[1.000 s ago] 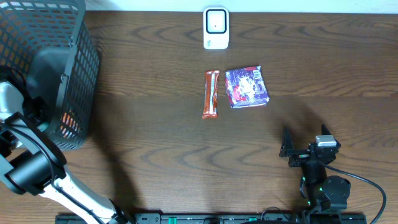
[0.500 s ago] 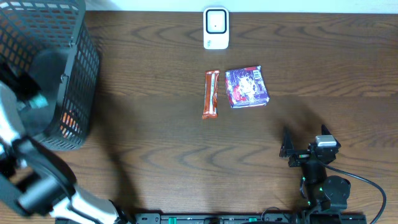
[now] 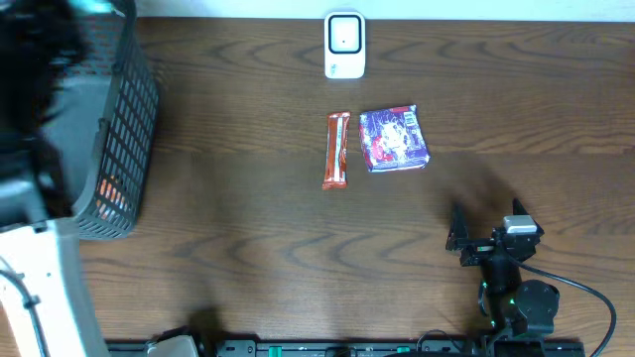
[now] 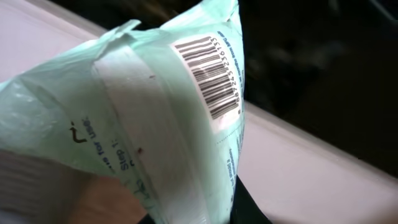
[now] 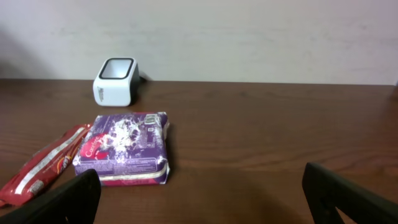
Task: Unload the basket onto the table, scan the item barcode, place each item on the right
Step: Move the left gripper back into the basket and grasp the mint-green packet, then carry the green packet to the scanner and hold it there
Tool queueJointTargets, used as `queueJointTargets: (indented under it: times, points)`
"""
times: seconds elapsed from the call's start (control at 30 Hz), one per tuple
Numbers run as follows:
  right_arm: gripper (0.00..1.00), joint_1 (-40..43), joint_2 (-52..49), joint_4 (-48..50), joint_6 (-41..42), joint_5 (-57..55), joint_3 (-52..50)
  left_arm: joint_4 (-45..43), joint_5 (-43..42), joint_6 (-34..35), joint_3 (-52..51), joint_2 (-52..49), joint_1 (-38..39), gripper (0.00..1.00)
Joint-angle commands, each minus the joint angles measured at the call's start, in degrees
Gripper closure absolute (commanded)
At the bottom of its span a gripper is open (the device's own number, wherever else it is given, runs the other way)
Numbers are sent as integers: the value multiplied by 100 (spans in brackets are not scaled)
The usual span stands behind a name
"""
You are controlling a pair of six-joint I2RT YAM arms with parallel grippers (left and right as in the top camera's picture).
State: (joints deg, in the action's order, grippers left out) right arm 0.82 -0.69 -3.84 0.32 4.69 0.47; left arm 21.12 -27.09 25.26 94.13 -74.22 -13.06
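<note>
Green packet (image 4: 155, 124): task item. Soft pale-green pouch with a white seam band. It is held aloft over the basket, well to the left of the scanner and clear of the worktop.

Worktop (image 3: 258, 248): dark wood grain; carries everything listed below.

Basket (image 3: 124, 129): dark mesh, far left of the scanner. An orange item shows faintly through its wall.

Left arm (image 3: 45, 278): white link rising on the basket side, far left of the scanner. Its head is blurred in the overhead view. The left jaws are largely hidden behind the packet and, by every sign, pinch its lower edge.

Right arm (image 3: 506, 263): parked well to the right of the scanner at the robot's edge. The right jaws are spread wide and empty, aimed toward the scanner.

Purple pack (image 3: 394, 138): lies flat just in front of the scanner, a little to its right.

Snack bar (image 3: 336, 150): red-orange wrapper, directly in front of the scanner, beside the purple pack and not touching it.

Scanner (image 3: 344, 45): small white unit with a dark window, at the far edge.

Barcode (image 4: 208, 78): printed near the packet's top corner, facing the left wrist camera.

Step in hand (judged): item picked up, carry not yet made.

Next move (judged): bring the packet across to the scanner and turn the wrist so the barcode meets the window, keeping the film uncrumpled.
</note>
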Motion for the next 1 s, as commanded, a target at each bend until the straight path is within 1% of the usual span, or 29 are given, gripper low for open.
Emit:
queueJointTargets:
  times: [0.0, 0.07, 0.13, 0.27, 0.37, 0.47, 0.53, 0.67, 0.77, 0.8, 0.83, 0.87, 0.9, 0.97]
  points:
    - [1, -52, 31, -20, -81, 35, -11, 358, -151, -376, -13, -225, 992, 93]
    - [1, -55, 31, -20, -81, 35, -11, 835, 55, -518, -15, -391, 1517, 93]
    - [1, -52, 31, -20, -81, 35, -11, 1484, 566, -520, -15, -684, 2072, 93]
    - [1, -52, 31, -20, -81, 35, -11, 2312, 1414, -516, -15, -1305, 2712, 92]
    - [1, -55, 31, -20, -81, 35, -11, 2728, 1565, -511, -15, -1939, 3077, 93]
    - [1, -52, 31, -20, -81, 35, -11, 2855, 1587, -546, -15, -2581, 3322, 93]
    - [1, -52, 31, -20, -81, 35, -11, 2828, 1585, -710, -15, -3032, 3442, 92]
    - [1, -55, 31, -20, -81, 35, -11, 2632, 1585, -1196, -15, -3751, 3554, 92]
    - [1, -52, 31, -22, -81, 35, -11, 2393, 1585, -1279, -15, -4168, 3554, 92]
    - [1, -52, 31, -20, -81, 35, -11, 2312, 1585, -1279, -15, -4275, 3547, 87]
    - [1, -55, 31, -20, -81, 35, -11, 2238, 1585, -1279, -15, -4356, 3536, 74]
    - [1, -52, 31, -20, -81, 35, -11, 2179, 1582, -1279, -15, -4426, 3536, 52]
    - [1, -52, 31, -20, -81, 35, -11, 2133, 1582, -1279, -15, -4465, 3536, 32]
    - [1, -52, 31, -20, -81, 35, -11, 2024, 1582, -1279, -13, -4494, 3536, 17]
